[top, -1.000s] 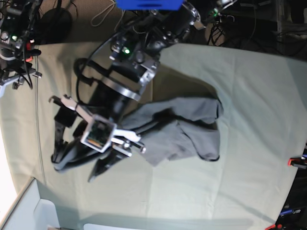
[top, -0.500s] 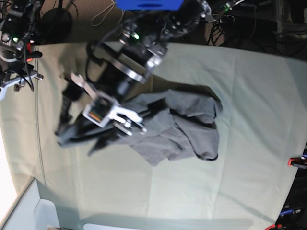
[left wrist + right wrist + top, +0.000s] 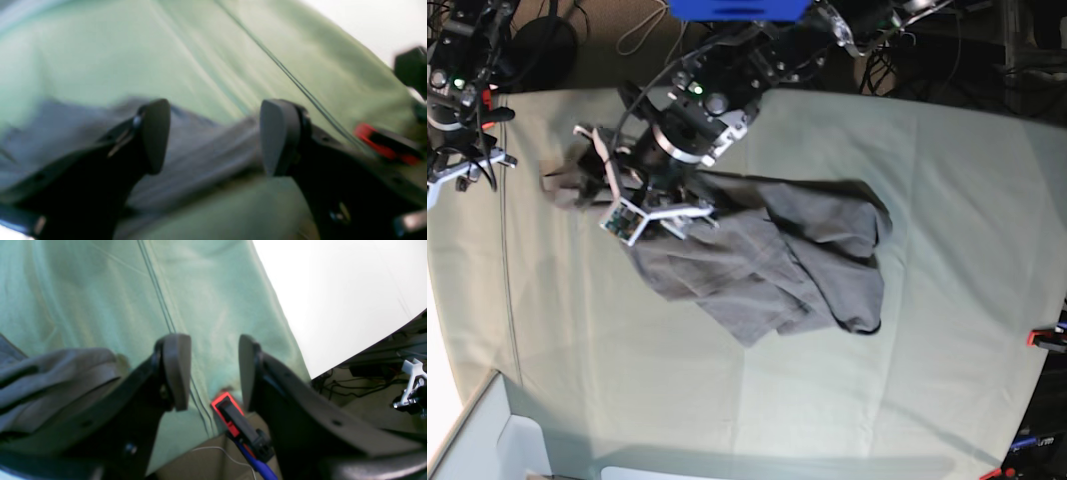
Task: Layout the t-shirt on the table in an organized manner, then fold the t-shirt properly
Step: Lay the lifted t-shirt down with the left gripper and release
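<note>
The table (image 3: 947, 200) fills the base view, its pale green cloth bare across the whole right side, the near edge and the lower left, so there is wide room there. A seam (image 3: 507, 300) runs down the cloth near its left edge. One t-shirt (image 3: 787, 270) lies crumpled a little left of the middle, well clear of every edge, with a drawn-out end reaching up and left under the left arm. Two arms show: the left reaches in from the far side over the shirt's left end, and the right sits at the far left corner. The left gripper (image 3: 213, 136) has its jaws wide apart; a blurred band of grey fabric crosses the gap, and I cannot tell whether it is caught on a finger. The right gripper (image 3: 210, 373) is unclenched and empty, above the table's edge, with shirt fabric beside its left finger. Two red clamps (image 3: 1045, 338) mark the right edge; one clamp (image 3: 227, 410) sits below the right gripper
</note>
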